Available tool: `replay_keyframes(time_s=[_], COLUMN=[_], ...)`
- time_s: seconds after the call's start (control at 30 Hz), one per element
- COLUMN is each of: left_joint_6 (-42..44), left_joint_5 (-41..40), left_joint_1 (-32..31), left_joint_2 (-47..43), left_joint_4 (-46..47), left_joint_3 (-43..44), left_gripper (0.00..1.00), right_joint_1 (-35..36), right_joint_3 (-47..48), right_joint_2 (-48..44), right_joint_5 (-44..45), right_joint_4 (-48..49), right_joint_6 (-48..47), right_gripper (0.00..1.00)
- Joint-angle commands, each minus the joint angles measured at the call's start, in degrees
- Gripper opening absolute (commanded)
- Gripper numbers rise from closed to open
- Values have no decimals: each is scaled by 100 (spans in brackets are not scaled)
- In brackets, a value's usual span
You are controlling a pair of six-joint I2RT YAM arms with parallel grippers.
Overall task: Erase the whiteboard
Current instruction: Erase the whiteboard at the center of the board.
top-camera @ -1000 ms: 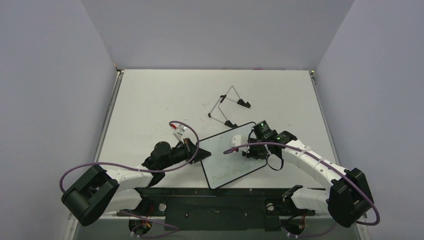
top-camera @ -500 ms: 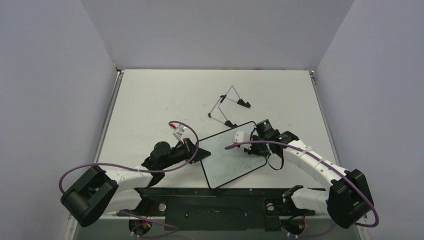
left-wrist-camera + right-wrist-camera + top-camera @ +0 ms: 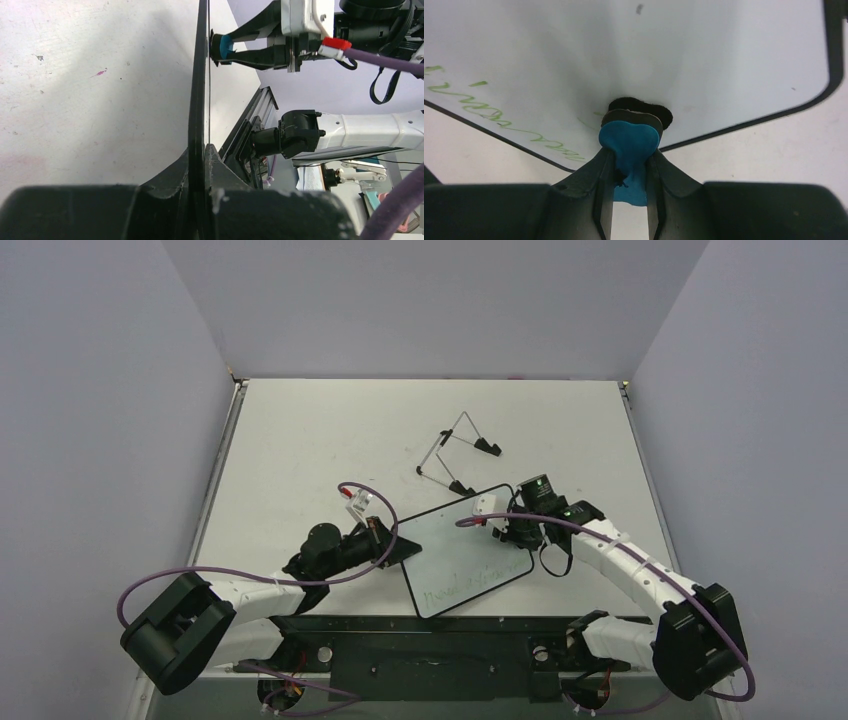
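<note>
Pinching the left edge of the whiteboard, the left gripper has its jaws pressed tight on the thin black frame, holding the board over the near middle of the bench, between the two arms. The right gripper has its jaws clamped on a blue-and-black eraser, whose dark face is pressed against the white surface close to the board's right edge. Green handwriting runs along the near part of the board, apart from the eraser. A wire easel stand lies on the bench just beyond the board
</note>
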Motion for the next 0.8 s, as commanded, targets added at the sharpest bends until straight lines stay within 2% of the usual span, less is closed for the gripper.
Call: replay_keyframes(time_s=[0.0, 0.3, 0.37, 0.53, 0.77], left_joint_6=[-45, -108, -122, -173, -308], left_joint_5=[174, 144, 126, 113, 123], left_joint_1=[10, 3, 2, 4, 5], left_joint_2=[-132, -235, -229, -172, 29], left_joint_4=[724, 755, 761, 845, 1148], left_joint_3=[262, 187, 179, 170, 130], left_gripper=[0, 0, 0, 0, 0], right_joint_1=[-171, 117, 139, 102, -91], right_joint_3=[14, 72, 67, -51, -71], right_joint_2=[-235, -379, -351, -337, -459], right_joint_5=[89, -1371, -1274, 173, 436], right_joint_4=[325, -830, -743, 277, 577], right_joint_6=[128, -1106, -1103, -88, 154], right_gripper=[0, 0, 0, 0, 0])
